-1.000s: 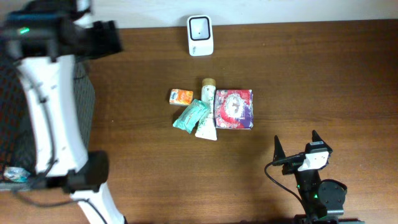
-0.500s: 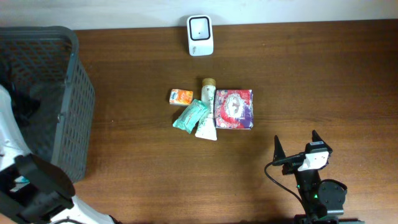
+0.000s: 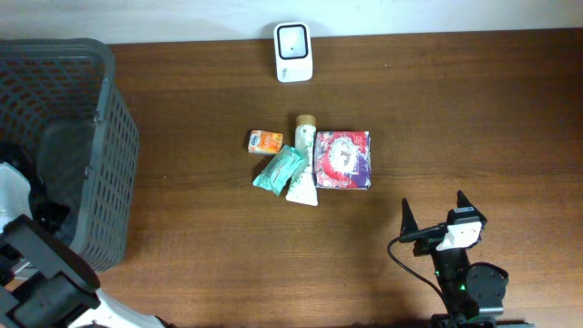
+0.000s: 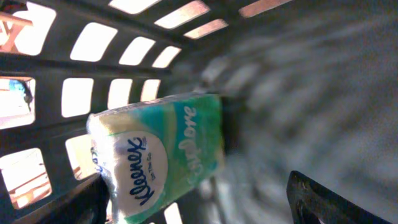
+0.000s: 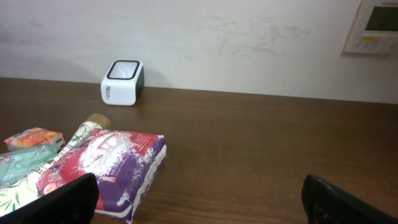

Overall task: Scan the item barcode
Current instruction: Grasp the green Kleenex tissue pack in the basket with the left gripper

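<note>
Brown wood table [image 3: 474, 109] from above: the scanner [image 3: 293, 52] stands at the far edge. An orange packet [image 3: 265, 141], a green tissue pack [image 3: 280, 169], a tube [image 3: 304, 141] and a red-and-purple bag [image 3: 342, 160] lie bunched mid-table, well apart from the basket [image 3: 118, 164] on the left.

Left wrist view: the left gripper [image 4: 194, 193] is inside the basket with its jaws spread wide. A Kleenex pack [image 4: 158, 155] lies loose against the wall, unclamped.

Right wrist view: the right gripper [image 5: 199, 199] hangs spread and empty, facing the pile.

I judge four items finished and one left to scan.
</note>
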You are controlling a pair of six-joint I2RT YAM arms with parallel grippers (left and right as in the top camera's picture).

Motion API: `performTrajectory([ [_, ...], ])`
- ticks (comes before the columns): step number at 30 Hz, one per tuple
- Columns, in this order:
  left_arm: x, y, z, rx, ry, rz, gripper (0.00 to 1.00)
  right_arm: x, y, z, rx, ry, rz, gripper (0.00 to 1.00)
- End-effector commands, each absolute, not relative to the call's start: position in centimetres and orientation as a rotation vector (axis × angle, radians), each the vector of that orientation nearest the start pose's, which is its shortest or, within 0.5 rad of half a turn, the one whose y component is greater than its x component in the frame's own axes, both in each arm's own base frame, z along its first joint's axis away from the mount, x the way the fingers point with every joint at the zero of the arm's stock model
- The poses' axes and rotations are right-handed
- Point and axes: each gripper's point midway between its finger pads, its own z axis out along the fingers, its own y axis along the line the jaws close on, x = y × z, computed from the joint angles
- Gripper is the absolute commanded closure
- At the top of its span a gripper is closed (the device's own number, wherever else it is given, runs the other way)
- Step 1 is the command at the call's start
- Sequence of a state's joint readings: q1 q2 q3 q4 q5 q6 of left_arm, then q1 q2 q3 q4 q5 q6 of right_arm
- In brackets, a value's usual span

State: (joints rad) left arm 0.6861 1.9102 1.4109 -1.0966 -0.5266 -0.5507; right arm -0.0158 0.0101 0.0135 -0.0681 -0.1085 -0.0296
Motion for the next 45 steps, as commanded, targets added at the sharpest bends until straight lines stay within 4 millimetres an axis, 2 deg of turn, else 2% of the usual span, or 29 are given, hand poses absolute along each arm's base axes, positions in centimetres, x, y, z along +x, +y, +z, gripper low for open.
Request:
performTrajectory([
  [1, 19.8, 29.2, 7.0, -1.858, 2.493, 0.864, 0.12, 24.5, 1.6, 15.8, -0.094, 1.638, 0.060, 0.02],
  [4, 18.9, 29.7, 7.0, -1.899, 2.472, 0.864, 0.16, 24.5, 1.6, 15.8, -0.094, 1.638, 0.060, 0.01],
  [5, 18.6, 29.9, 7.0, -1.912, 2.465, 0.863, 0.23, 24.5, 1.6, 15.8, -0.094, 1.638, 0.060, 0.01],
  [10, 18.5, 29.9, 6.6, -1.946, 2.457, 0.809, 0.68, 24.5, 1.6, 15.8, -0.094, 1.638, 0.060, 0.01],
  [11, 18.6, 29.9, 6.6, -1.945, 2.454, 0.800, 0.86, 24.5, 1.6, 15.8, -0.094, 1.638, 0.060, 0.01],
  [13, 18.8, 30.0, 6.5, -1.944, 2.448, 0.791, 0.95, 24.5, 1.6, 15.8, -0.094, 1.638, 0.060, 0.01],
  [16, 18.9, 29.9, 6.5, -1.946, 2.451, 0.778, 1.00, 24.5, 1.6, 15.8, -0.094, 1.638, 0.060, 0.01],
  [20, 19.3, 29.9, 6.3, -1.944, 2.438, 0.746, 1.00, 24.5, 1.6, 15.8, -0.094, 1.638, 0.060, 0.01],
  [21, 20.0, 29.9, 6.1, -1.939, 2.426, 0.698, 0.72, 24.5, 1.6, 15.8, -0.094, 1.638, 0.060, 0.01],
  [22, 20.5, 29.9, 5.9, -1.907, 2.447, 0.660, 0.50, 24.5, 1.6, 15.8, -0.094, 1.638, 0.060, 0.01],
  [24, 21.6, 29.8, 5.6, -1.794, 2.530, 0.575, 0.18, 24.5, 1.6, 15.8, -0.094, 1.638, 0.060, 0.01],
  [25, 21.7, 29.8, 5.6, -1.790, 2.530, 0.571, 0.11, 24.5, 1.6, 15.8, -0.094, 1.638, 0.060, 0.01],
  [26, 21.7, 29.8, 5.6, -1.789, 2.530, 0.571, 0.08, 24.5, 1.6, 15.8, -0.094, 1.638, 0.060, 0.01],
  [28, 21.9, 30.0, 5.6, -1.786, 2.518, 0.573, 0.09, 24.5, 1.6, 15.8, -0.094, 1.638, 0.060, 0.01],
  [32, 23.5, 30.7, 5.5, -1.761, 2.458, 0.520, 0.22, 24.5, 1.6, 15.8, -0.094, 1.638, 0.060, 0.02],
  [35, 25.5, 30.9, 5.4, -1.686, 2.439, 0.418, 0.23, 24.5, 1.6, 15.8, -0.094, 1.638, 0.060, 0.01],
  [37, 26.0, 31.4, 5.5, -1.675, 2.415, 0.421, 0.25, 24.5, 1.6, 15.8, -0.094, 1.638, 0.060, 0.01],
  [40, 26.1, 31.5, 5.6, -1.671, 2.408, 0.419, 0.47, 24.5, 1.6, 15.8, -0.094, 1.638, 0.060, 0.01],
  [45, 26.2, 31.8, 6.3, -1.611, 2.440, 0.447, 0.41, 24.5, 1.6, 15.8, -0.094, 1.638, 0.060, 0.01],
])
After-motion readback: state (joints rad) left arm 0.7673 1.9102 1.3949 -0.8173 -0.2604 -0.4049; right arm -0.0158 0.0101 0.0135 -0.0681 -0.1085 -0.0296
